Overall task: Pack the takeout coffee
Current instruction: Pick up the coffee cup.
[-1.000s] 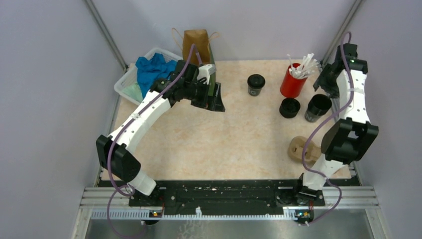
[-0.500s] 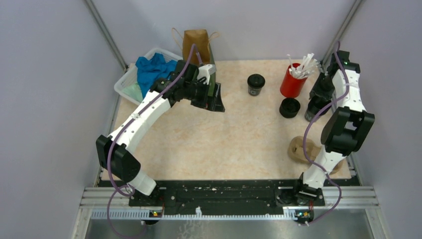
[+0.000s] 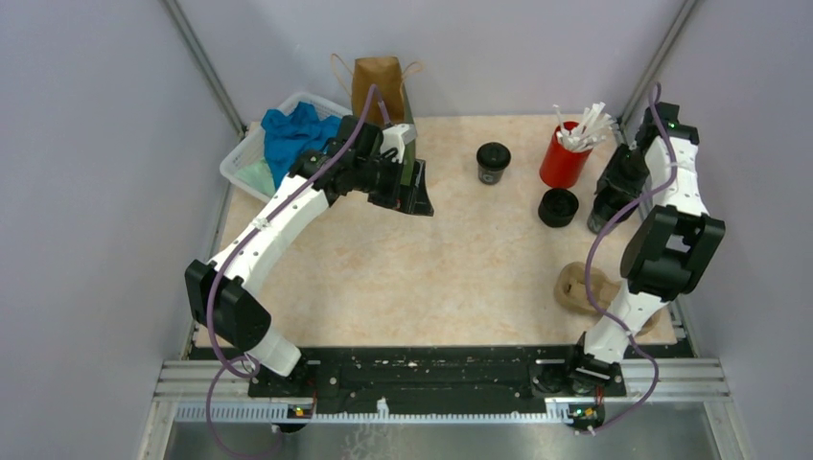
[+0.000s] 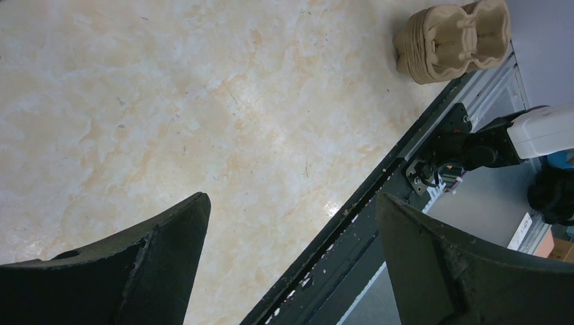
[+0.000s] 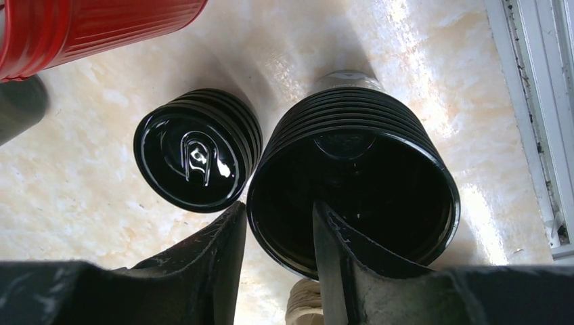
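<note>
One lidded black takeout coffee cup (image 3: pixel 493 161) stands alone at the back middle of the table. A nested stack of open black cups (image 5: pixel 352 169) stands at the right, and my right gripper (image 5: pixel 277 205) is part open astride its rim, one finger inside and the other against the outer wall. From above, the right gripper (image 3: pixel 614 192) covers most of that stack. A low stack of black lids (image 5: pixel 196 157) sits just left of it, and shows from above as the lid stack (image 3: pixel 558 206). My left gripper (image 4: pixel 290 198) hangs open and empty over the table; from above that gripper (image 3: pixel 407 187) is beside the brown paper bag (image 3: pixel 379 81).
The red cup of white sticks (image 3: pixel 566 153) stands right behind the lids. A tan pulp carrier (image 3: pixel 580 286) lies near the right arm's base. A white bin with blue cloth (image 3: pixel 288 134) sits at the back left. The table's right rail (image 5: pixel 535 135) runs close to the cup stack.
My right gripper has moved down onto the open cup stack, and its jaws have narrowed around the rim. The left arm has not moved.
</note>
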Robot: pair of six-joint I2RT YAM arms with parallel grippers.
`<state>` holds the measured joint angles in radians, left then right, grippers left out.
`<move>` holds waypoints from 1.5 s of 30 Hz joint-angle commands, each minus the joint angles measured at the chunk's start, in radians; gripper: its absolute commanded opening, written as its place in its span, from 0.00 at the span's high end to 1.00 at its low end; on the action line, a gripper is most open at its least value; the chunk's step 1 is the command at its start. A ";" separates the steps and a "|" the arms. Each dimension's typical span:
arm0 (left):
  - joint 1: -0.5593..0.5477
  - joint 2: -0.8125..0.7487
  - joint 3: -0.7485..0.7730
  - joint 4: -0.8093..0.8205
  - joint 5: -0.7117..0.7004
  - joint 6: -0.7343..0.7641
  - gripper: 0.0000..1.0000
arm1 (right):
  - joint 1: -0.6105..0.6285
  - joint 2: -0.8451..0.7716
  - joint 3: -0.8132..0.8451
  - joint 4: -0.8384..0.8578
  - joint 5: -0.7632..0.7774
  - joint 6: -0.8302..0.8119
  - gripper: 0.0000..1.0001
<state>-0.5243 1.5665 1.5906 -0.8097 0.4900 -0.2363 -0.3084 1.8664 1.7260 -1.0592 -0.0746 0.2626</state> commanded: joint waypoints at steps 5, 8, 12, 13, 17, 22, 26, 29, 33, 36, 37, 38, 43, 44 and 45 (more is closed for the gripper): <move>0.005 -0.035 -0.010 0.037 0.017 0.014 0.02 | -0.029 -0.060 0.018 0.036 -0.054 0.003 0.63; 0.005 -0.036 -0.010 0.036 0.016 0.015 0.02 | -0.031 -0.058 0.019 0.042 -0.062 0.003 0.67; 0.005 -0.033 -0.008 0.035 0.018 0.015 0.02 | -0.044 -0.055 0.029 0.042 -0.079 0.008 0.65; 0.005 -0.033 -0.007 0.036 0.018 0.015 0.02 | -0.047 -0.055 0.032 0.042 -0.084 0.011 0.64; 0.004 -0.027 -0.002 0.035 0.017 0.015 0.02 | -0.054 -0.054 0.045 0.042 -0.105 0.016 0.63; 0.005 -0.019 0.004 0.035 0.018 0.015 0.02 | -0.057 -0.048 0.032 0.048 -0.121 0.013 0.75; 0.005 -0.014 0.009 0.035 0.021 0.015 0.02 | -0.061 -0.047 0.032 0.052 -0.132 0.013 0.79; 0.005 -0.011 0.009 0.035 0.023 0.015 0.02 | -0.064 -0.050 0.035 0.053 -0.140 0.016 0.83; 0.005 -0.009 0.010 0.035 0.024 0.014 0.02 | -0.066 -0.056 0.040 0.052 -0.155 0.021 0.84; 0.005 -0.011 0.008 0.037 0.027 0.013 0.02 | -0.065 -0.066 0.038 0.046 -0.149 0.021 0.87; 0.006 -0.011 0.007 0.037 0.028 0.012 0.02 | -0.064 -0.069 0.038 0.044 -0.145 0.022 0.89; 0.006 -0.010 0.006 0.039 0.030 0.012 0.02 | -0.066 -0.073 0.039 0.042 -0.142 0.022 0.90; 0.006 -0.014 0.003 0.041 0.036 0.009 0.02 | -0.065 -0.083 0.046 0.033 -0.127 0.022 0.95; 0.005 -0.015 0.004 0.042 0.036 0.009 0.02 | -0.066 -0.085 0.050 0.031 -0.118 0.023 0.96; 0.005 -0.016 0.003 0.041 0.035 0.009 0.02 | -0.065 -0.087 0.055 0.027 -0.111 0.021 0.97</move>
<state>-0.5240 1.5665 1.5845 -0.8089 0.5072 -0.2363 -0.3641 1.8500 1.7294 -1.0355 -0.2047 0.2813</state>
